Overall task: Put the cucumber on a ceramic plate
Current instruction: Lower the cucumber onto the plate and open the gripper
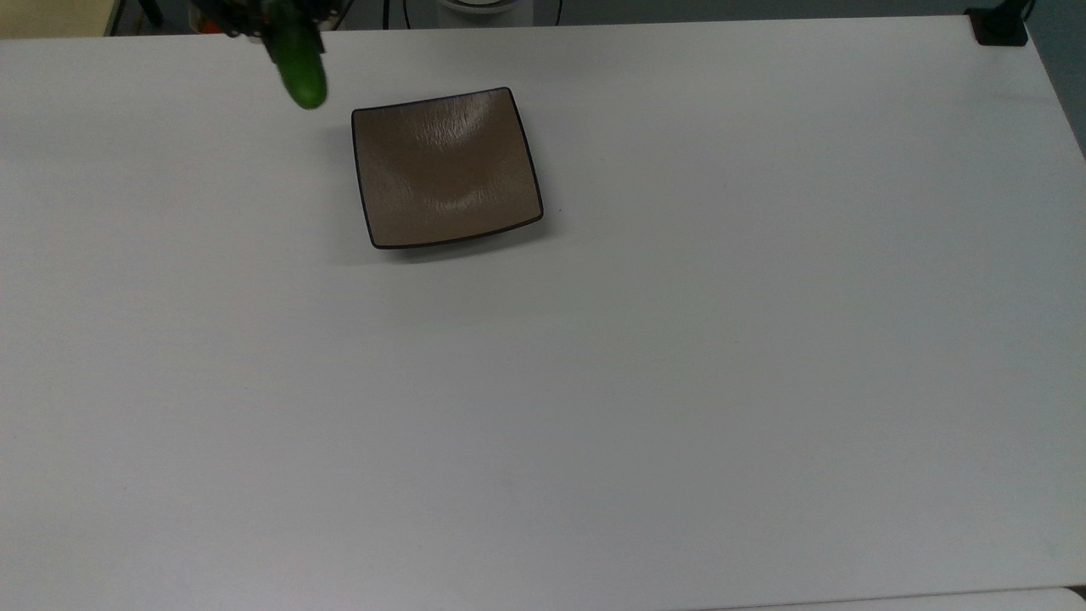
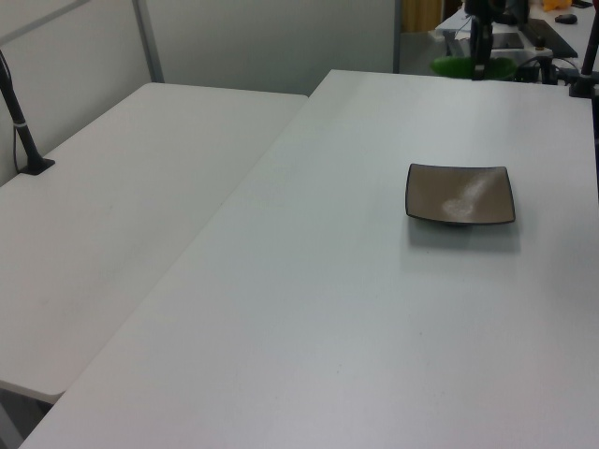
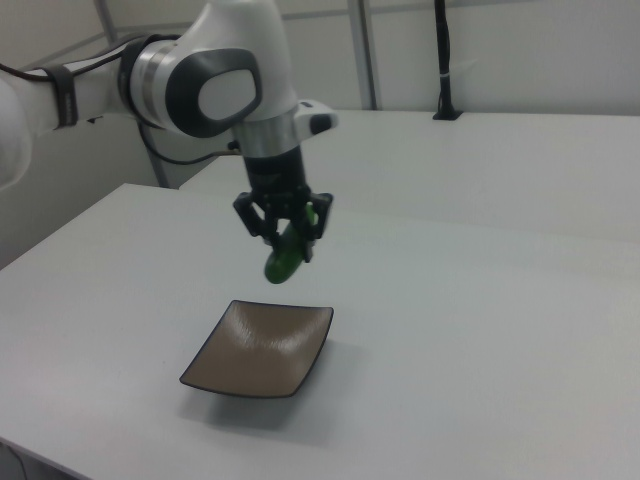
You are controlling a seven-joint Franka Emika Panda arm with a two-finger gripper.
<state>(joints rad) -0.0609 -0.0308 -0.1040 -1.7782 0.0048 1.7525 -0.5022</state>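
A dark green cucumber [image 3: 285,256] hangs in the air with my gripper [image 3: 287,238] shut on it from above, black fingers on either side. The brown square ceramic plate [image 3: 258,350] with its dark rim lies bare on the white table below and a little nearer the camera in the right view. In the top view the cucumber [image 1: 299,70] is just off the plate's [image 1: 445,165] upper left corner, with the gripper [image 1: 276,17] at the frame's top edge. In the left view the cucumber [image 2: 473,67] floats beyond the plate [image 2: 460,195].
A black clamp [image 1: 1001,25] sits on the table's corner at the top view's upper right. A second white table [image 2: 122,187] adjoins at the left view's left, with a black post [image 2: 21,122] on it. The white arm [image 3: 200,85] reaches in from the right view's left.
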